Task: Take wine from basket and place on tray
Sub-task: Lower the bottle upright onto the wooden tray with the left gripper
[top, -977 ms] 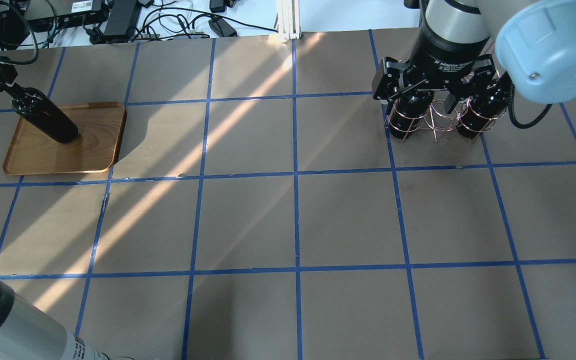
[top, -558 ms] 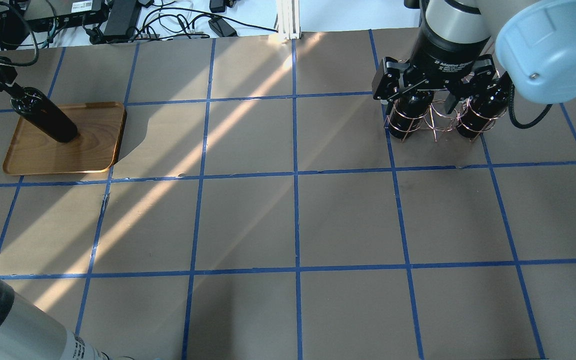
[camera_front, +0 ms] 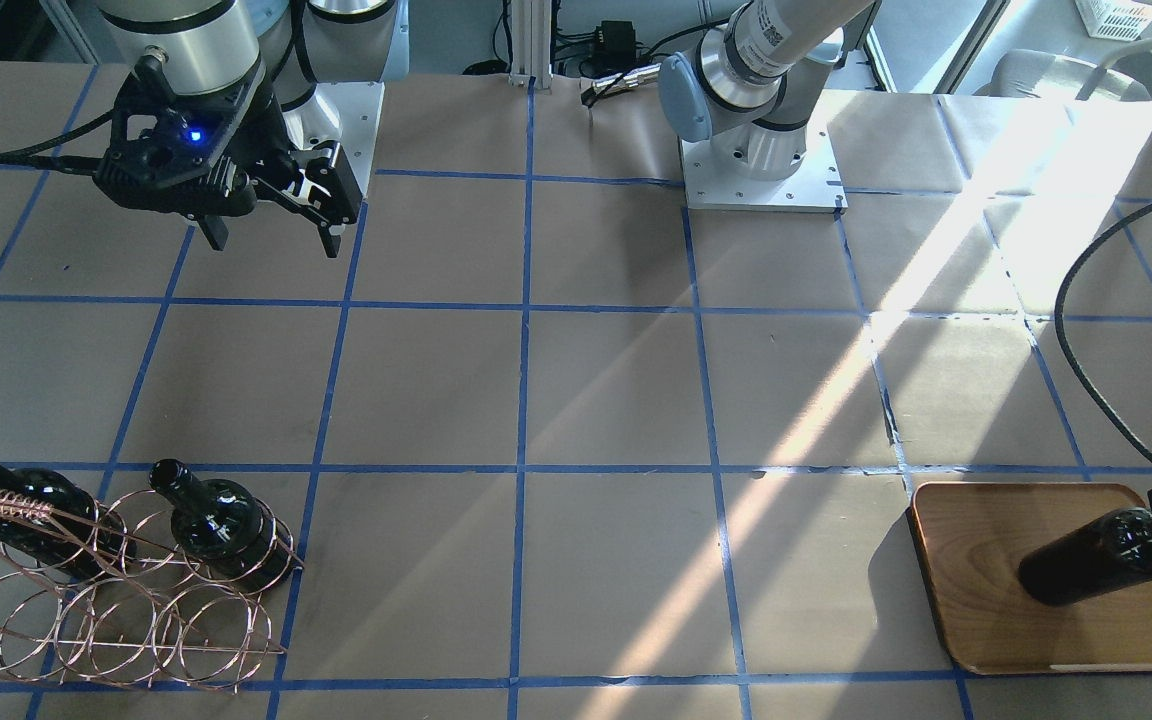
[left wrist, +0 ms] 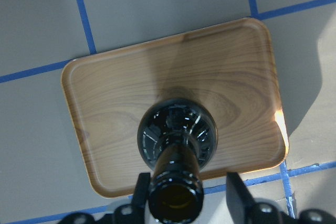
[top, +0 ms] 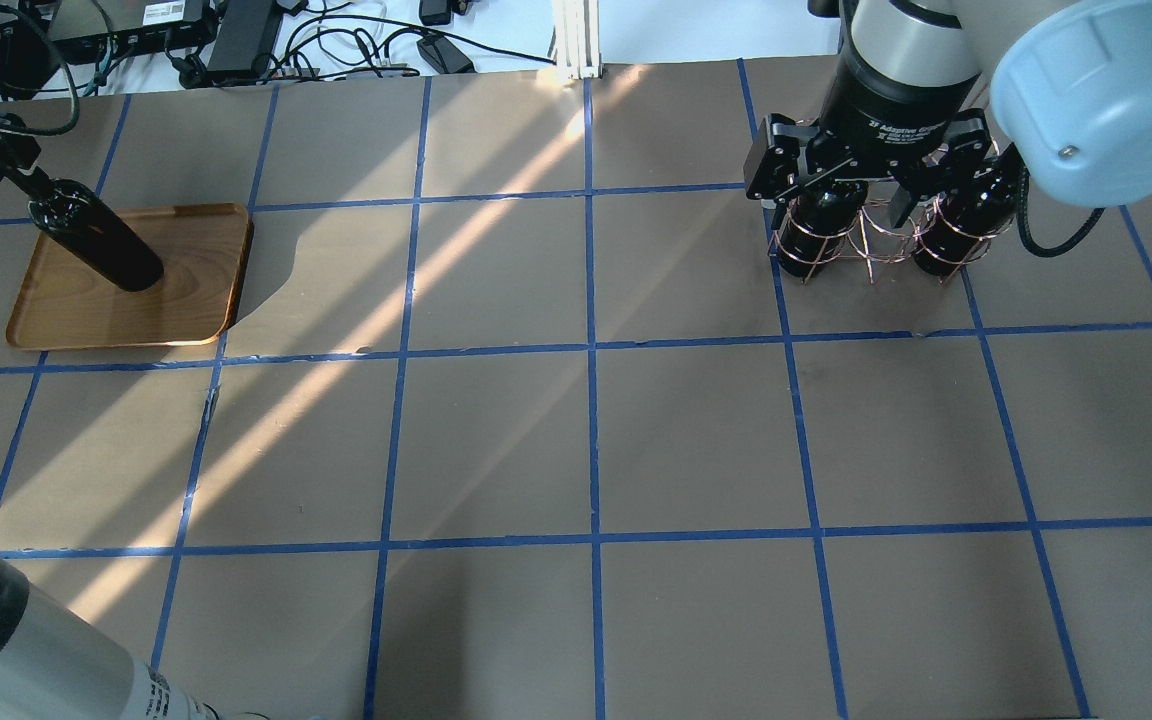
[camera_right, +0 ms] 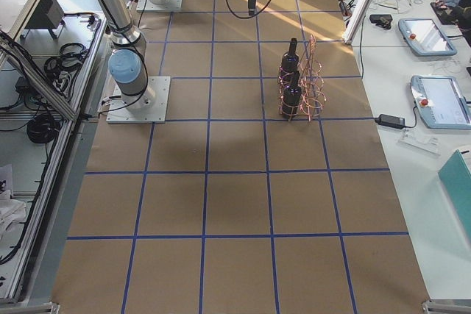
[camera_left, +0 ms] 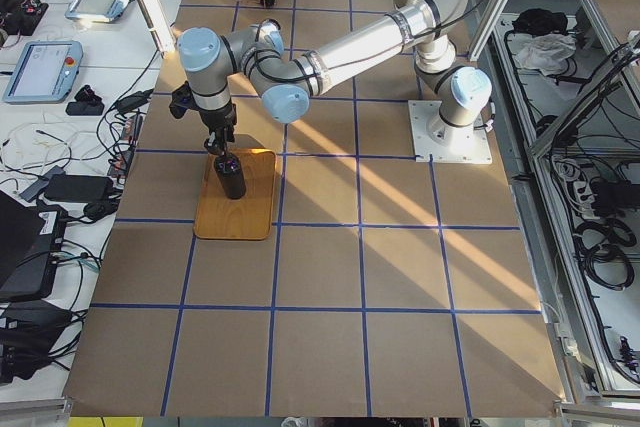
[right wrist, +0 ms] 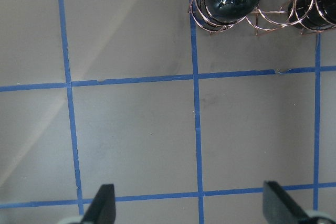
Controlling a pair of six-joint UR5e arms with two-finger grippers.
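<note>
So the wine bottle [left wrist: 176, 135] was upright on the tray [left wrist: 121, 93], base inside the rim and not perched on it, as far as I could tell. The left gripper [left wrist: 187, 179] was around the neck from above, but its fingers were spread wider than the neck. One finger [left wrist: 140, 184] sat right against the glass, and the other had a clear gap. That read to me as let go rather than clamped.

The right gripper [camera_front: 274, 230] was way off from the tray at the other end of the table, fingers wide apart and holding nothing. The basket [camera_front: 116, 620] was down that end too, with two more bottles [camera_front: 221, 520] in it.

What worried me was that one finger touching the neck. If the arm pulled away at any angle other than straight up, it could drag the neck sideways. A tall, narrow bottle like that wouldn't need much to tip. It's slick glass on smooth wood, so it could also skate toward the tray's rim and topple over it. I also couldn't fully confirm the base was flat down. If it wasn't, it would wobble once freed.
</note>
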